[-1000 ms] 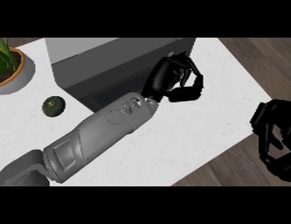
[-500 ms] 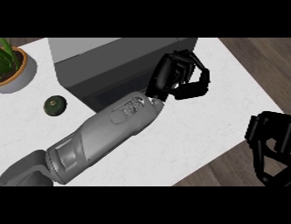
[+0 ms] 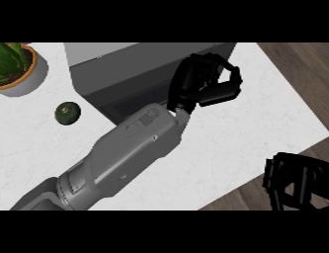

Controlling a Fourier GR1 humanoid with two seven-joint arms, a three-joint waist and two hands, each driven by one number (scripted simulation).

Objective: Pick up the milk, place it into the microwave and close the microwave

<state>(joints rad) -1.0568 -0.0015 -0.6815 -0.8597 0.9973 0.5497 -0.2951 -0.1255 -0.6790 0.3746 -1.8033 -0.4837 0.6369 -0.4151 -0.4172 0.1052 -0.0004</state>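
The grey microwave (image 3: 134,74) stands at the back of the white counter (image 3: 254,123), seen from above. My left forearm crosses the counter diagonally, and my left hand (image 3: 205,85) rests against the microwave's right end with its fingers curled; nothing shows inside them. My right hand (image 3: 298,182) hangs low at the view's lower right, past the counter's edge over the wood floor, with relaxed fingers and nothing in it. No milk shows anywhere in view.
A potted green plant (image 3: 10,69) stands at the counter's back left. A small dark green round object (image 3: 67,112) lies in front of it, left of my forearm. The counter's right edge runs diagonally above the wooden floor (image 3: 312,74).
My right hand has sunk lower and drifted left, off the counter's edge. My left hand has shifted slightly up along the microwave's right end.
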